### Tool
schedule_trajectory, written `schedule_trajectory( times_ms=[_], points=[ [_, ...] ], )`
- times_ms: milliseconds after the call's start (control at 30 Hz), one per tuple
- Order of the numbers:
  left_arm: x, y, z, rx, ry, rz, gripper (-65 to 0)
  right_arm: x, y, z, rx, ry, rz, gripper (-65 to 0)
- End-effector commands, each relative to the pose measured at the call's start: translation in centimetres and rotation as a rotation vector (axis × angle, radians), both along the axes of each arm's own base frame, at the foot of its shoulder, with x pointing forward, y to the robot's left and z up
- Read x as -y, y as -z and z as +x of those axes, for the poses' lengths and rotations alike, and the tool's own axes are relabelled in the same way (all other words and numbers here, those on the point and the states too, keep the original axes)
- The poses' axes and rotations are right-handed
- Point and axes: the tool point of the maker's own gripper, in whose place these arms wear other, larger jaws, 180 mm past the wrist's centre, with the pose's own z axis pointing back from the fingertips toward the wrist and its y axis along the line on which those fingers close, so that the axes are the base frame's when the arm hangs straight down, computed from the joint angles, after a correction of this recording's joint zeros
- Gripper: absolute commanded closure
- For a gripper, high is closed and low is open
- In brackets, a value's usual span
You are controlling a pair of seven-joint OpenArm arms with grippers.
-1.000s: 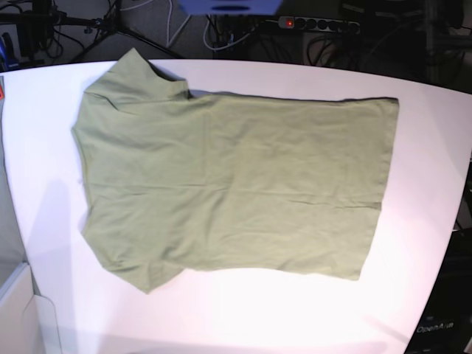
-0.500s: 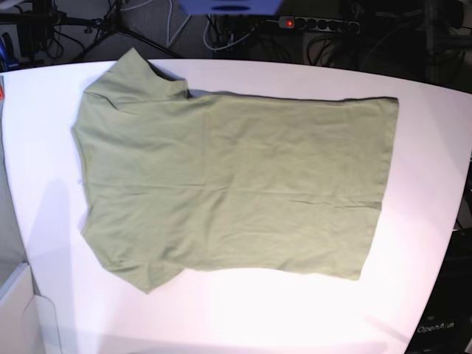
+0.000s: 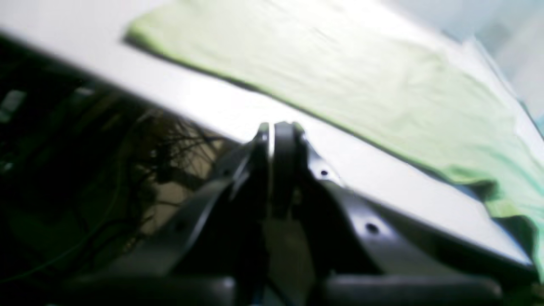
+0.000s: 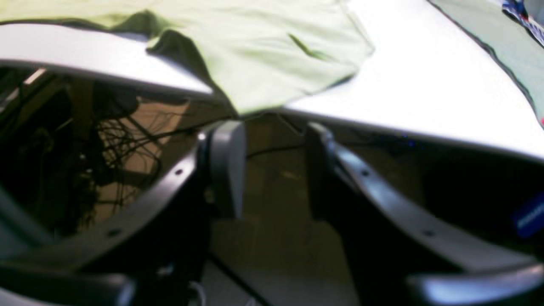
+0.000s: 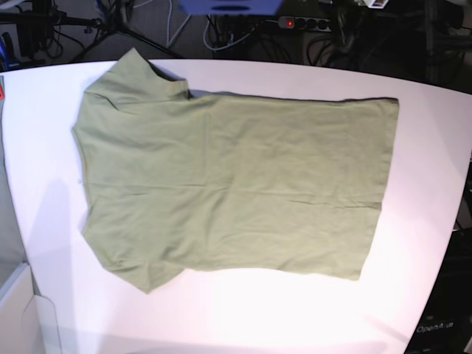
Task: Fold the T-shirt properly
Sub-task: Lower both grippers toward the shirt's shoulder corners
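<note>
You're looking at a white table [image 5: 221, 317] under bright light — behind its far edge, dark floor, tangled cables [image 5: 243, 33] and a power strip [image 5: 317, 23].

The T-shirt [image 5: 236, 184] is soft matt cloth, olive green, faintly creased and wrinkled, with no sheen anywhere. Under it the table [image 5: 413, 214] looks smooth and white, bright enough to glare under the light. The left gripper [image 3: 276, 131] and right gripper [image 4: 272, 140] look like dark moulded plastic with a slight gloss, dotted with small screws.
</note>
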Motion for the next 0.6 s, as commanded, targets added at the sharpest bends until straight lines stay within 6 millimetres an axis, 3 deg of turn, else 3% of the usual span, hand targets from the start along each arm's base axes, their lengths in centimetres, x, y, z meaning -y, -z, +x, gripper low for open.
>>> schedule_trajectory(
  times_ms=[0, 100, 367, 467, 567],
  points=[
    [-0.8, -1.3, 0.1, 0.012, -0.003, 0.022, -1.1, 0.3, -0.9, -0.3, 0.016, -0.003, -0.011, -26.7],
    [-1.0, -2.6, 1.8, -0.008, 0.028, 0.056, -1.1, 0.6, -1.5, 1.3, 0.019, 0.006, -0.022, -28.4],
    [-5.3, -5.7, 5.5, -0.077, 0.002, 0.216, -1.1, 1.7, -3.3, 4.9, 0.042, 0.068, -0.003, -28.9],
    [-7.0, -6.1, 6.0, -0.112, -0.033, 0.258, -1.1, 2.3, -3.5, 5.3, 0.039, 0.126, 0.096, -29.0],
    [-8.6, -5.9, 6.4, -0.150, -0.057, 0.287, -1.1, 1.5, -3.2, 5.1, 0.017, 0.150, 0.268, -29.0]
  ],
)
